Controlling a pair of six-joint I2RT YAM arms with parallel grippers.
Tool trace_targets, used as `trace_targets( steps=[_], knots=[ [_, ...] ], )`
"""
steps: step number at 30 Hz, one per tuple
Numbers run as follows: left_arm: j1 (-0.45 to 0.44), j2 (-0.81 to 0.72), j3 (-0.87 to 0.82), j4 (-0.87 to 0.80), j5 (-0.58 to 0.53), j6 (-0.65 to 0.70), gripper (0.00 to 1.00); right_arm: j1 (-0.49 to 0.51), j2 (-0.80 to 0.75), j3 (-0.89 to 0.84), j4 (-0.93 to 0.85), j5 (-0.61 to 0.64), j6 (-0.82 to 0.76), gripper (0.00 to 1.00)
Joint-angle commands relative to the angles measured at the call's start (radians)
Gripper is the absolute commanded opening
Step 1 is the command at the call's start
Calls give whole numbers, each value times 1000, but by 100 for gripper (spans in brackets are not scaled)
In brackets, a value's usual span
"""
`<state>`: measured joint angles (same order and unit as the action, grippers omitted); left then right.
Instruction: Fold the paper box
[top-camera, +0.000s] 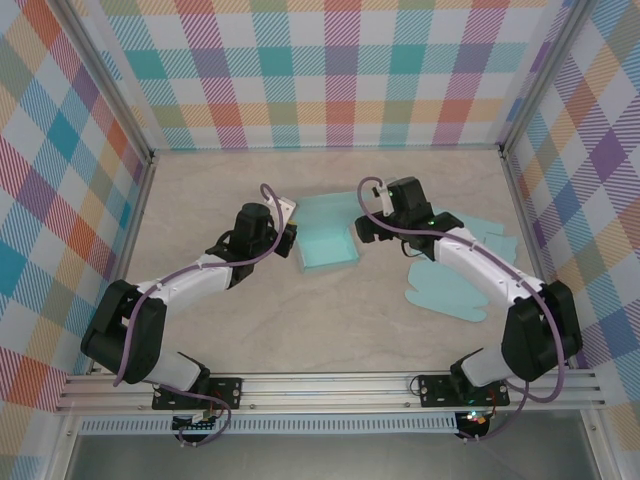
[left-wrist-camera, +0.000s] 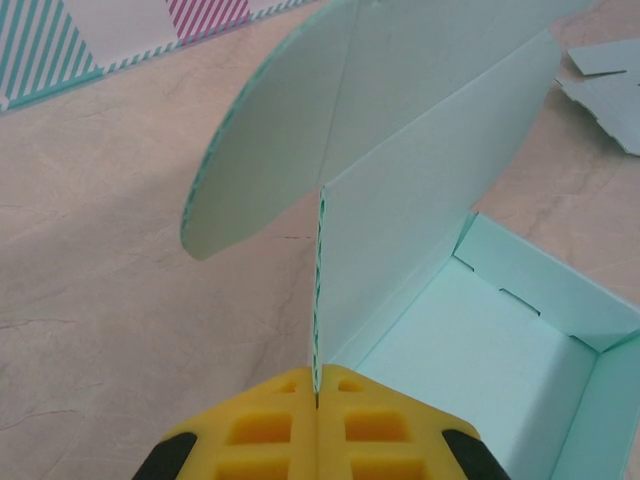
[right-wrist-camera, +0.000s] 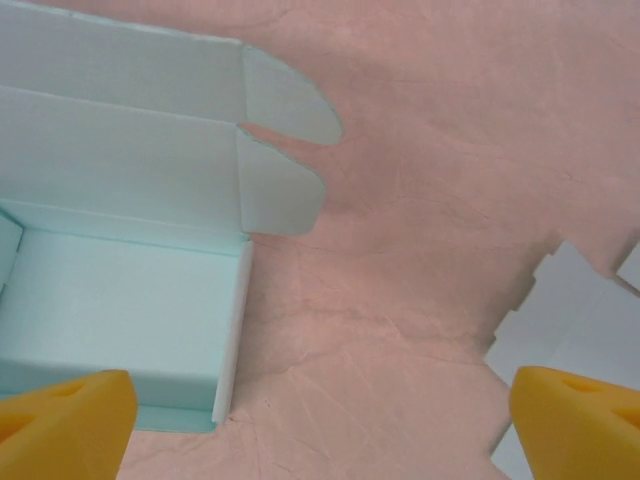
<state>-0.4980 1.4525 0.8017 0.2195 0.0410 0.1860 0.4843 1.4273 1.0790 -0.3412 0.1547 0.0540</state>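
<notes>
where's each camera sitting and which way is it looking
Top external: above and behind, looking down at the table; left arm and right arm show.
Left wrist: on the left arm, looking along the left gripper, shut on the paper box.
Right wrist: on the right arm, looking down past the open right gripper at the box.
Shared: all three see the box.
</notes>
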Motion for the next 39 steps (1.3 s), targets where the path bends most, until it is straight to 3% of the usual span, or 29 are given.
trace_targets(
  steps=[1, 14, 18, 29, 39],
  knots=[
    [-17, -9, 16, 8, 13, 29, 0, -20, -51, -30, 62, -35, -14, 100],
    [-25, -12, 21, -2, 6, 49, 0, -70, -77, -134, 219, -205, -71, 100],
    [-27, -21, 17, -3, 8, 57, 0, -87, -67, -150, 262, -313, -91, 93],
    [-27, -33, 14, -16, 0, 76, 0, -137, 165, -13, 264, -333, -121, 84],
    [-27, -9, 27, -12, 14, 74, 0, -193, 329, 58, 369, -584, -144, 80]
  ],
)
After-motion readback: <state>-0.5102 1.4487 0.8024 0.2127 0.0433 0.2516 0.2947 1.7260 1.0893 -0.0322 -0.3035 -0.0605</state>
